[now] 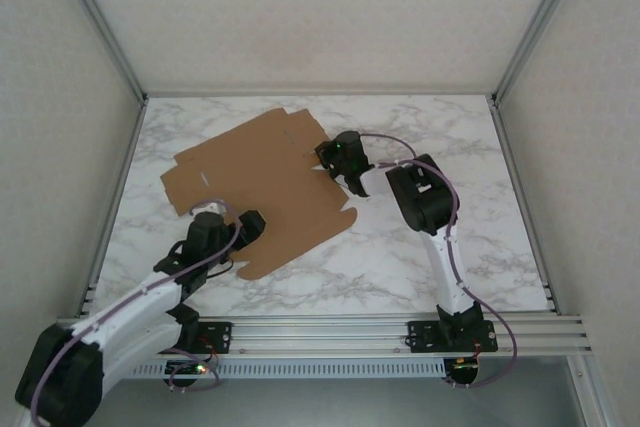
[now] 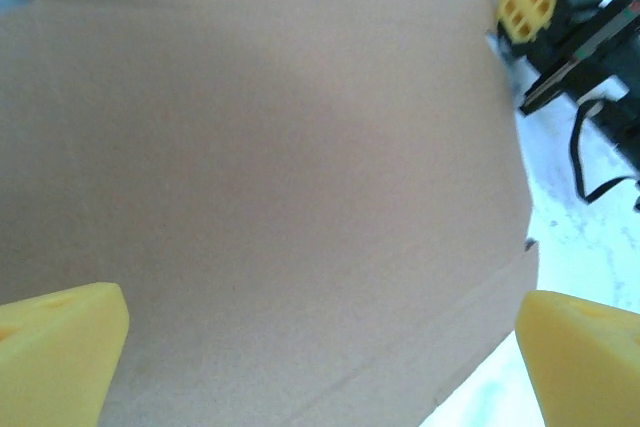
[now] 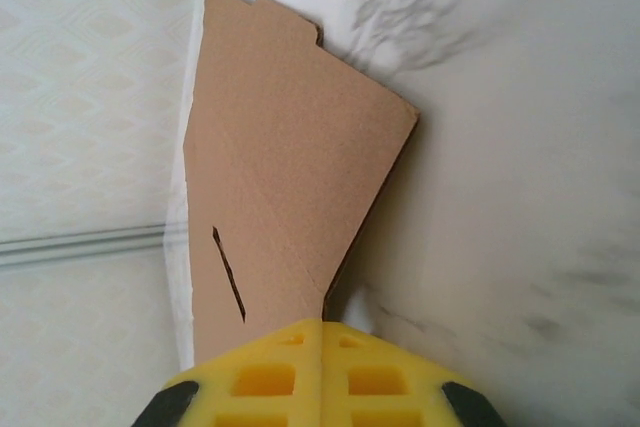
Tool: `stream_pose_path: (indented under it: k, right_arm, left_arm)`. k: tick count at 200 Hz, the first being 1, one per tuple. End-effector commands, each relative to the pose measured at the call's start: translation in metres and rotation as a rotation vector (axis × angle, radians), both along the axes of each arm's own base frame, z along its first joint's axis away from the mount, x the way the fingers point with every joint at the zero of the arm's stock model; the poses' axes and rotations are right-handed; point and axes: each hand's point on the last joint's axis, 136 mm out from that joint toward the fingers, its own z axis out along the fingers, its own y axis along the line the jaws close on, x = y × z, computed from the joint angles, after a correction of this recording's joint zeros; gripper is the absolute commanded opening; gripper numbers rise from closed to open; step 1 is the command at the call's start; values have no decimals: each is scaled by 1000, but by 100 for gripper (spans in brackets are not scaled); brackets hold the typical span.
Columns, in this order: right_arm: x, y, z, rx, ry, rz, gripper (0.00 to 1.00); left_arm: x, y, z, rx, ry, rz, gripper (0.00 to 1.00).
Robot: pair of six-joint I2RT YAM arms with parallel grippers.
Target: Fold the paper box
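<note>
Where the work sits: bench (image 1: 500, 237), white marble pattern with grey veins, boxed by pale patterned walls (image 1: 300, 7) on three sides. An aluminium rail (image 1: 330, 332) along the near edge carries both arm bases.
Paper box: paper box (image 1: 265, 182) is a flat brown die-cut sheet spread on the bench left of centre, with flaps and notches round its rim. A narrow slit shows in the right wrist view.
Left arm: left arm (image 1: 140, 302) comes in low from the near-left corner.
Left hand: left hand (image 1: 250, 224) is over the sheet's near part. Its yellow fingers (image 2: 60, 337) are spread wide and grip nothing, with cardboard below them; cannot tell whether they touch it.
Right arm: right arm (image 1: 425, 197) rises from its base and bends back left toward the sheet's right edge.
Right hand: right hand (image 1: 335, 159) has its yellow pads (image 3: 260, 377) pressed together, pinching a flap of the sheet. The flap throws a shadow on the marble beside it.
</note>
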Motion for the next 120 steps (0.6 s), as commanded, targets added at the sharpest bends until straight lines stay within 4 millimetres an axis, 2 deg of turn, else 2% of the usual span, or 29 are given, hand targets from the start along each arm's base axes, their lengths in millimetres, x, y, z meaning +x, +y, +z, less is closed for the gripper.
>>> stream_pose_path:
  k: [1,17,43,72,97,106,120]
  right_arm:
    - [1,-37,30,-58,-94,-75,0]
    - [-2,-56,46,-70,-123,-89,0]
    - [-16,-78,67,-116,-163,-88,0]
    - [-29,-81,70,-130,-133,-7,0]
    - [-38,-62,64,-102,-81,178,25]
    - [-46,-54,64,-126,-78,254,36]
    - [-61,-43,70,-169,-90,355,47]
  left_arm:
    - [-5,8,21,30,6,24,100]
    - [-2,8,41,18,-30,34,99]
    - [2,11,60,18,-63,55,100]
    - [12,19,81,80,-86,86,100]
    - [26,39,93,156,-67,168,100]
    - [37,42,103,152,-69,177,100]
    - [58,49,120,139,-77,198,100]
